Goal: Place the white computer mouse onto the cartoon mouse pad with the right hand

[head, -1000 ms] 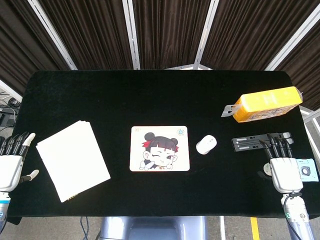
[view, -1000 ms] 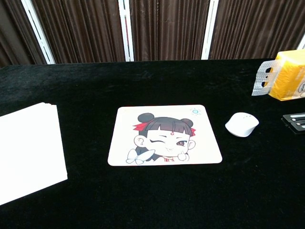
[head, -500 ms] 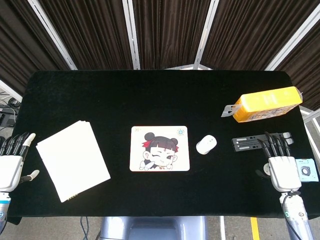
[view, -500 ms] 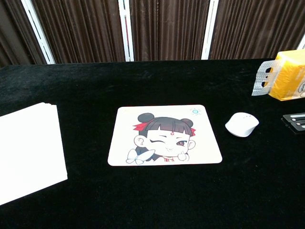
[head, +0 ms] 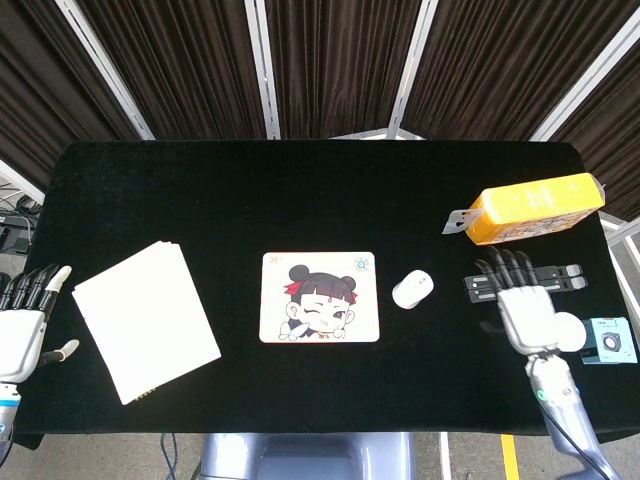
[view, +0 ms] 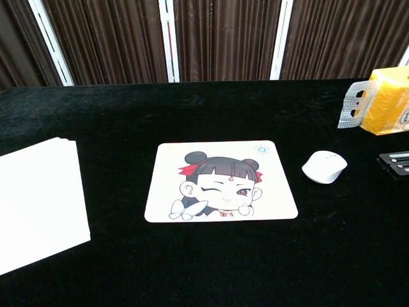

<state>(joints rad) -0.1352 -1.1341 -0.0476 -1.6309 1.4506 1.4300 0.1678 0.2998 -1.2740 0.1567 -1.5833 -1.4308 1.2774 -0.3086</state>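
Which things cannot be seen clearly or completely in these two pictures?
- Right robot hand, head view: it hides part of the black strip.
- Both robot hands: absent from the chest view.
- Left robot hand, head view: cut by the left edge.
- Yellow package, chest view: cut by the right edge; its print is too small to read.
- White paper stack, chest view: cut by the left edge.

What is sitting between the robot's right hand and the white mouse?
Part of the black strip: in the head view its left end and bare black table separate the right hand from the white mouse. The chest view does not show the hand.
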